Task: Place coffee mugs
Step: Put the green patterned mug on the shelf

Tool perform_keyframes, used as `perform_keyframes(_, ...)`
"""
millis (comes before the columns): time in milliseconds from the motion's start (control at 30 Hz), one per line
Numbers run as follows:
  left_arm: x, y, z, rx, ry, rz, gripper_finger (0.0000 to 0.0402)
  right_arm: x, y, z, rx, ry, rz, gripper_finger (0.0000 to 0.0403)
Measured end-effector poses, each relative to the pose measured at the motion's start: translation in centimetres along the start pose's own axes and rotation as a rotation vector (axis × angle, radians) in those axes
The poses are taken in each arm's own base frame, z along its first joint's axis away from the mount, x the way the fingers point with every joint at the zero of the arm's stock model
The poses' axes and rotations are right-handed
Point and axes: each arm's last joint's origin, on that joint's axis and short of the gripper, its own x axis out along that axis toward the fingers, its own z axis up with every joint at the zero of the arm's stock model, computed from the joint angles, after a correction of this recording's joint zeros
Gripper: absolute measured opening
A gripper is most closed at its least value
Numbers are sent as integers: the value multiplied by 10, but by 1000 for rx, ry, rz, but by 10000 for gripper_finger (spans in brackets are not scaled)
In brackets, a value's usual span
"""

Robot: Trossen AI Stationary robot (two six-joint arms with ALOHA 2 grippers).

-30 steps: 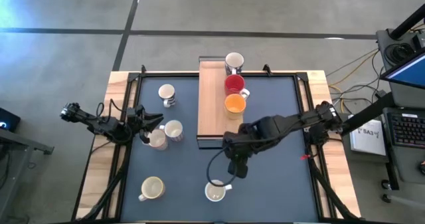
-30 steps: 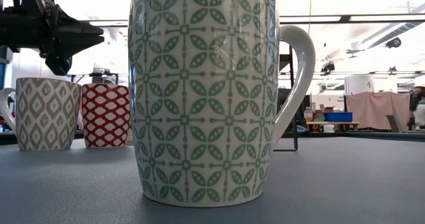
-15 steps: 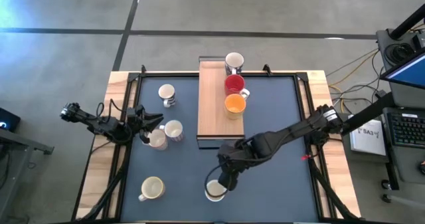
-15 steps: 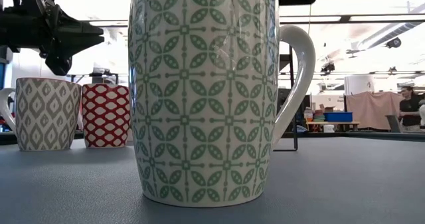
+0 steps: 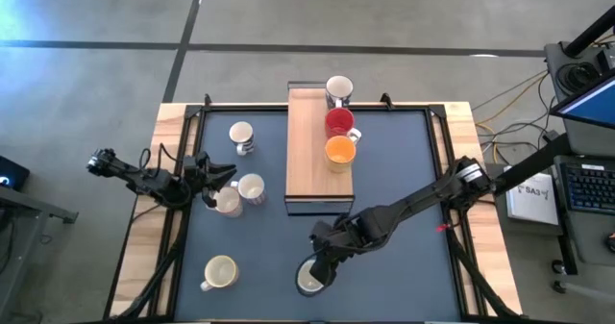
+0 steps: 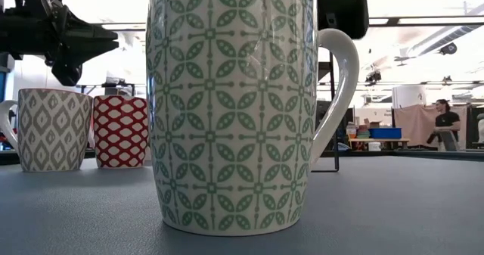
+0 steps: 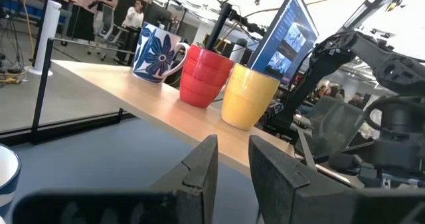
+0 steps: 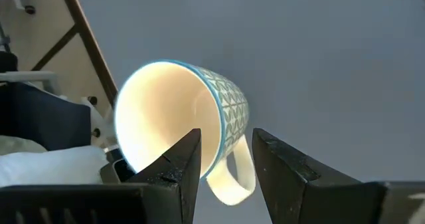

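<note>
Right gripper (image 5: 320, 266) is seen low over the green-patterned mug (image 5: 309, 279) at the near edge of the table (image 5: 404, 170), its fingers (image 8: 174, 167) parted, one set over the mug's open mouth and one outside the wall near the handle. No squeeze can be made out, the mug is stood upright on the mat, and a gap is shown on each side of the rim in the right wrist view. Behind that gripper, toward the far edge, the wooden board (image 5: 309, 151) is laid, and on it three mugs are lined up: the orange mug (image 5: 339, 151) nearest, the red mug (image 5: 338, 123) touching it, and the blue-flowered mug (image 5: 337, 90) at the far end.

Left gripper (image 5: 213, 182) is held on the other side of the table, well apart from the right one, with its fingers (image 7: 201, 165) set at a narrow gap and nothing clamped between them. Just beside its tip two white mugs (image 5: 238, 195) are stood close together. Farther off, a banded mug (image 5: 241, 136) is seen, and nearer the front edge a cream mug (image 5: 220, 272). A person (image 6: 442, 122) is glimpsed far back in the room.
</note>
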Motion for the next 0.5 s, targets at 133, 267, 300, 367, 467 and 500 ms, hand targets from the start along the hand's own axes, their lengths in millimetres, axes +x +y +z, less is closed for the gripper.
perform_keyframes(133,0,0,0,0,0,0,68,12,-1,-2,-2,17,-23,125)
perform_keyframes(267,0,0,0,1,1,1,68,18,-2,-3,-9,24,-34,120)
perform_keyframes(300,0,0,0,1,1,0,68,18,-2,-3,-12,24,-34,118)
perform_keyframes(367,0,0,0,1,1,1,68,21,-3,-3,-26,28,-41,112)
perform_keyframes(467,0,0,0,2,2,1,68,25,-4,-3,-32,34,-49,99)
perform_keyframes(500,0,0,0,3,2,1,68,26,-5,-4,-34,36,-53,94)
